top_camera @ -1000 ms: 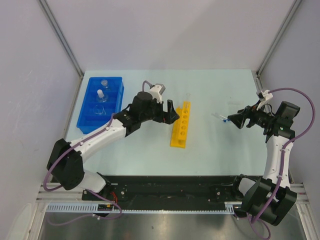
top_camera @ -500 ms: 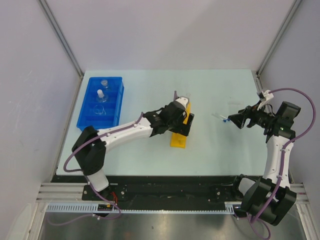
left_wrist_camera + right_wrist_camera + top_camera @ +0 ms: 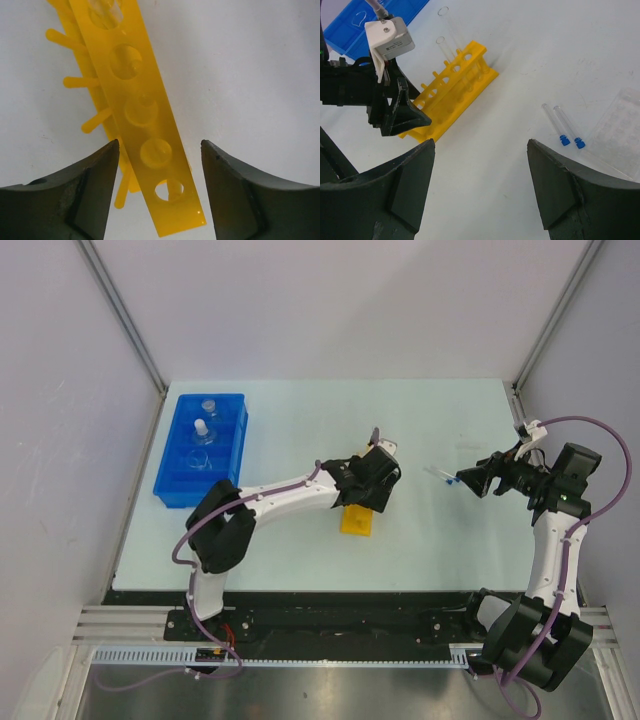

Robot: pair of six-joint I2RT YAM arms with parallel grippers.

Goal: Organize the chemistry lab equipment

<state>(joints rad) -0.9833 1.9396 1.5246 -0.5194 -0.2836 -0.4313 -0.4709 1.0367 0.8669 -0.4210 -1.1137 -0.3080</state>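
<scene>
Pale table (image 3: 300,550) with grey walls round it, nothing fancy. Biggest thing on it is the blue compartmented tray (image 3: 170,498) out at 10 o'clock, with a few small glass flasks (image 3: 203,430) sitting in its cells.

Next down is the yellow tube rack (image 3: 356,522), near the middle of the table, and that's what matters here. My left gripper (image 3: 160,143) is right over it with the jaws spread. In the wrist view the rack (image 3: 145,125) lies between the two fingers, its long axis running from about 11 to 5 o'clock, so the fingers straddle its narrow width. It's a bit skewed to the jaws rather than square, and I can't tell if the left finger is already brushing the pegs. I reckon closing across the width is the next move.

My right gripper (image 3: 470,478) hangs at 3 o'clock, well apart from the rack, jaws spread and holding nothing.

Small stuff: two thin clear tubes (image 3: 447,42) stand in the rack's far end. Two blue-tipped droppers (image 3: 562,127) lie near the right gripper, just beside the clear flat slide (image 3: 620,125).
</scene>
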